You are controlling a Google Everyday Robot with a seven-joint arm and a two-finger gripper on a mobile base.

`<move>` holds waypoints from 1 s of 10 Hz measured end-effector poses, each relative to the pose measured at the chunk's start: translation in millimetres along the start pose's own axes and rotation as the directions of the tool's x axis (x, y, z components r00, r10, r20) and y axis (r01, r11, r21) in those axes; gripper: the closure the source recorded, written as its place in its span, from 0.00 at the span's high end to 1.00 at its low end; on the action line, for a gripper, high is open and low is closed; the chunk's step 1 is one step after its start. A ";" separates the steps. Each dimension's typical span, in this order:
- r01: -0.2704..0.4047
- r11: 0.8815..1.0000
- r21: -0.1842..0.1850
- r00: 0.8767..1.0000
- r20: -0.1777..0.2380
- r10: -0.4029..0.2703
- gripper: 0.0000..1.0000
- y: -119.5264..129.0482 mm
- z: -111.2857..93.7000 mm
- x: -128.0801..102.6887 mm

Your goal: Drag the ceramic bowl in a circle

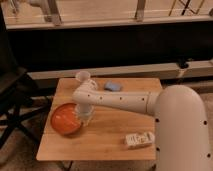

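The ceramic bowl [65, 120] is a wide, shallow orange-red bowl with a darker rim. It sits at the left side of the wooden table [105, 142], near the left edge. My white arm reaches across the table from the right. My gripper [84, 116] hangs down at the bowl's right rim, touching or just inside it.
A small translucent white cup [83, 77] stands at the table's back left. A blue object [113, 86] lies at the back middle. A small white packet [139, 139] lies at the front right. A dark chair [12, 100] stands left of the table. A dark wall and rail run behind.
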 end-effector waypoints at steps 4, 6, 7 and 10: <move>-0.019 1.000 0.007 1.000 0.017 0.019 0.00 1.2 2.0 -5.6; -0.033 0.999 0.010 0.999 0.022 0.033 0.00 -6.0 3.0 -6.1; -0.036 0.999 0.012 0.999 0.025 0.036 0.00 -9.3 3.9 -7.8; -0.054 0.998 0.018 0.998 0.033 0.053 0.00 -9.8 4.5 -11.7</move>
